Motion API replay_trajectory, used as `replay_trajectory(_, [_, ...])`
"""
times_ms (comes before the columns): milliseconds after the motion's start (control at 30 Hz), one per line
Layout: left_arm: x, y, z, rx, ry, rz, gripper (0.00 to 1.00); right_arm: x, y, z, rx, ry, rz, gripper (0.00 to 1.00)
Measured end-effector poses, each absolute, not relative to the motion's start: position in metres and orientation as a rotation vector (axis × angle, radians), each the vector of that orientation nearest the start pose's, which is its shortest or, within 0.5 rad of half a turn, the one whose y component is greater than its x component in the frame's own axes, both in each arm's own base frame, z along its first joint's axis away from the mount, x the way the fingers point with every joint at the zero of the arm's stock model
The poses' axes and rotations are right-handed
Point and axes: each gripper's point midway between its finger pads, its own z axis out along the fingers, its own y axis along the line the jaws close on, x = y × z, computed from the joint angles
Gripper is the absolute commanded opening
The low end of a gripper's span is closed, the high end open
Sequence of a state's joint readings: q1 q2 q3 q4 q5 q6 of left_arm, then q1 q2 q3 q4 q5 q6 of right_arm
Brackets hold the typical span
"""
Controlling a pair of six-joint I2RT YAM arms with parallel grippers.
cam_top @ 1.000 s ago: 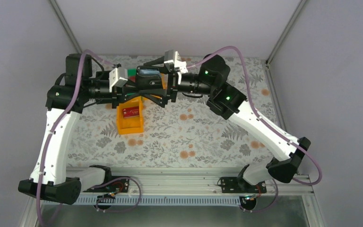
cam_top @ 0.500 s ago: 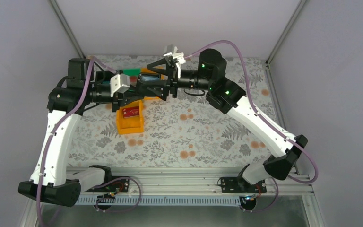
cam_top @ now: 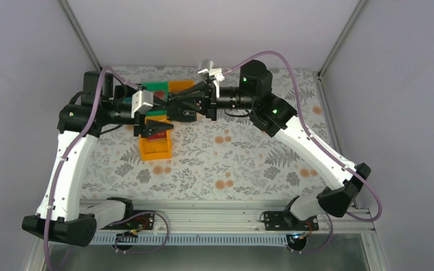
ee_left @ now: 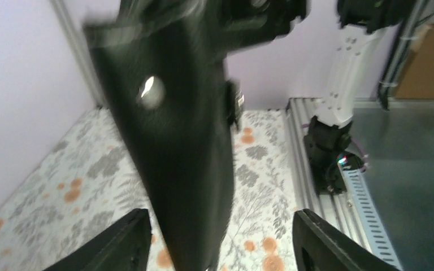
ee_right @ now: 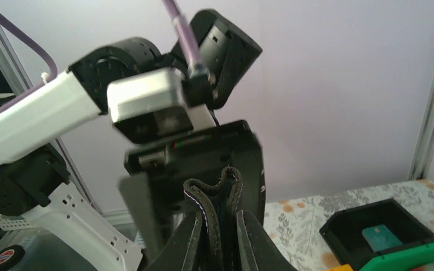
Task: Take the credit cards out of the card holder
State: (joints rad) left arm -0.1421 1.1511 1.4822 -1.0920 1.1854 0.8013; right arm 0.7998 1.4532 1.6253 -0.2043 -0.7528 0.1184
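- Black card holder (cam_top: 182,107), folded, hangs in the air above the far part of the flowered table (cam_top: 231,164), between the two arms.
- The right gripper (ee_right: 217,219) pinches the holder's folded edge tightly between both fingers.
- The left gripper (ee_left: 220,220) has its fingers spread wide. The holder stands between them, and they do not seem to touch it.
- A red card (cam_top: 156,136) lies in the orange tray (cam_top: 155,150) under the left gripper.
- A teal card (ee_right: 380,236) lies in the black tray (ee_right: 344,228).
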Motion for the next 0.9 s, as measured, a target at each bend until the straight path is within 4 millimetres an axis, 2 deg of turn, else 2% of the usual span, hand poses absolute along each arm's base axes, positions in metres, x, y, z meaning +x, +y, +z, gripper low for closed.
replay_trajectory(100, [0.193, -0.192, 0.402, 1.316, 1.386, -1.004, 0.64, 0.209, 0.383, 0.462, -1.156, 1.36, 1.283, 0.04])
replay_trajectory(233, [0.186, -0.194, 0.413, 1.301, 1.356, -1.085, 0.48, 0.205, 0.383, 0.46, -1.184, 1.344, 1.287, 0.04])
replay_trajectory(433, [0.185, -0.195, 0.416, 1.283, 1.358, -1.12, 0.13, 0.193, 0.383, 0.464, -1.244, 1.302, 1.32, 0.04])
replay_trajectory(467, [0.187, -0.196, 0.417, 1.274, 1.366, -1.121, 0.09, 0.193, 0.383, 0.464, -1.252, 1.298, 1.32, 0.04])
replay_trajectory(567, [0.195, -0.195, 0.417, 1.251, 1.395, -1.097, 0.11, 0.196, 0.386, 0.465, -1.26, 1.303, 1.309, 0.04])
replay_trajectory(633, [0.198, -0.196, 0.417, 1.242, 1.406, -1.09, 0.23, 0.198, 0.387, 0.465, -1.261, 1.304, 1.304, 0.04])
replay_trajectory(767, [0.196, -0.2, 0.411, 1.246, 1.416, -1.123, 0.31, 0.2, 0.389, 0.46, -1.266, 1.325, 1.306, 0.04])
replay_trajectory(833, [0.195, -0.202, 0.407, 1.25, 1.422, -1.142, 0.31, 0.203, 0.393, 0.455, -1.27, 1.337, 1.311, 0.04])
replay_trajectory(867, [0.195, -0.202, 0.406, 1.248, 1.426, -1.147, 0.25, 0.204, 0.394, 0.453, -1.273, 1.342, 1.314, 0.04])
replay_trajectory(900, [0.195, -0.202, 0.406, 1.248, 1.427, -1.148, 0.14, 0.204, 0.395, 0.452, -1.275, 1.343, 1.316, 0.04])
